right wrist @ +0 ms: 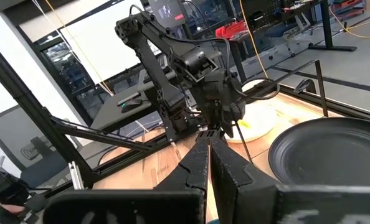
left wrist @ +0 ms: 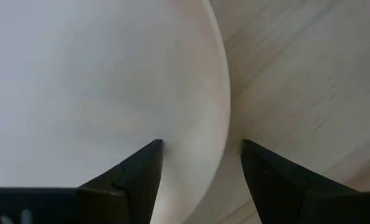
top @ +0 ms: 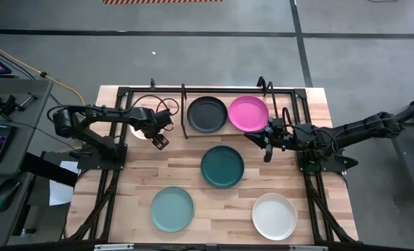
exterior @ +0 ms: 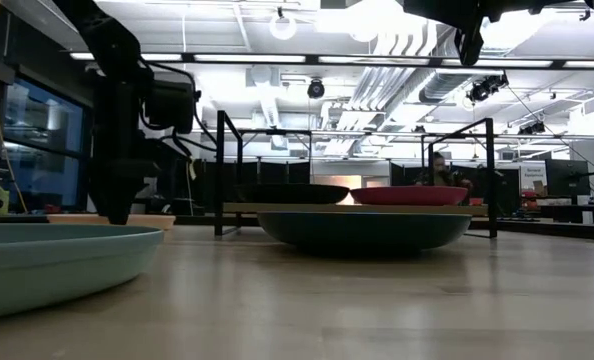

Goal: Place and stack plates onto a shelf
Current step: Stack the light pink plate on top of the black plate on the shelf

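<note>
The pale pink plate (top: 136, 130) lies on the table left of the shelf (top: 185, 104), mostly hidden under my left arm. My left gripper (top: 158, 139) is open and points down at the plate's near right rim (left wrist: 219, 93). One finger is over the plate's inside and the other over the bare table. The black plate (top: 207, 113) and the magenta plate (top: 248, 113) lie side by side on the shelf. My right gripper (top: 266, 155) is shut and empty, raised just near and right of the magenta plate. My left gripper stands astride the pale pink plate's rim (left wrist: 221, 118) from above, fingers pointing down and apart. I cannot tell whether either finger touches the plate. The plate lies flat on the table.
The dark teal plate (top: 222, 166) lies mid-table, the light teal plate (top: 172, 208) near the front left, and the white plate (top: 274, 216) near the front right. A black frame (top: 116, 167) edges the table. The shelf's upright bars (exterior: 217, 170) stand beside the plates.
</note>
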Motion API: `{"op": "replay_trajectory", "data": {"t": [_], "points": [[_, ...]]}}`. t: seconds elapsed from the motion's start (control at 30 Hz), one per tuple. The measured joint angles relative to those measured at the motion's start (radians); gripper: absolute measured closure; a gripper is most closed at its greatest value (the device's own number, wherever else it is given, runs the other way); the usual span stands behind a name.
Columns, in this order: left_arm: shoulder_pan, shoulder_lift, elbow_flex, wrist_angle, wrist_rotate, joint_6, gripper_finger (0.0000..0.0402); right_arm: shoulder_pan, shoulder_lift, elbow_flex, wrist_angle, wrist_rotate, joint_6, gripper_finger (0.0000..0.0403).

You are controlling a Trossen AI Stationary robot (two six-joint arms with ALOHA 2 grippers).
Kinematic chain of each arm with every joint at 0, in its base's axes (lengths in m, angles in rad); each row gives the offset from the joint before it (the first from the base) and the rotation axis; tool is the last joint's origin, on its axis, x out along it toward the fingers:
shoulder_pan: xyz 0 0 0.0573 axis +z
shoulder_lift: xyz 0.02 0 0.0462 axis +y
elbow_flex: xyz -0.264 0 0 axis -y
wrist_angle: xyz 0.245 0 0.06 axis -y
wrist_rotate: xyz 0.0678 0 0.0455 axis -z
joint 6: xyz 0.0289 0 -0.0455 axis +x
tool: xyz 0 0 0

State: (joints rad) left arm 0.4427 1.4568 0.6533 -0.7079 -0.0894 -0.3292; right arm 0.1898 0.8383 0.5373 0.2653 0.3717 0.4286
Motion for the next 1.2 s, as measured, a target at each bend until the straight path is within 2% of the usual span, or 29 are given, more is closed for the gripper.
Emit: {"op": "replay_trajectory", "data": {"t": [0.13,0.3,0.37,0.57,0.77,0.97,1.2], "points": [[0.0,0.001,0.004,-0.002,-0.002,0.001,0.0241,0.0,0.0,0.0,0.0,0.0,0.0,0.0403],[0.002,-0.055,0.02,-0.032,-0.009,0.002,0.0369,0.0,0.0,0.0,-0.003,0.0,0.0,0.0403],[0.005,-0.09,0.026,-0.052,-0.015,0.008,0.039,0.0,0.0,0.0,-0.011,0.0,0.0,0.0403],[0.024,-0.206,0.078,-0.147,-0.049,-0.01,0.0399,0.0,0.0,0.0,-0.023,0.0,0.017,0.0403],[0.046,-0.34,0.207,-0.219,-0.053,-0.041,0.0401,0.0,0.0,0.0,-0.023,-0.005,0.042,0.0403],[0.047,-0.41,0.408,-0.265,-0.087,-0.063,0.0401,0.0,0.0,0.0,-0.009,0.006,0.072,0.0403],[-0.011,-0.35,0.704,-0.282,-0.134,-0.036,0.0401,0.0,0.0,0.0,0.07,0.014,0.078,0.0403]]}}
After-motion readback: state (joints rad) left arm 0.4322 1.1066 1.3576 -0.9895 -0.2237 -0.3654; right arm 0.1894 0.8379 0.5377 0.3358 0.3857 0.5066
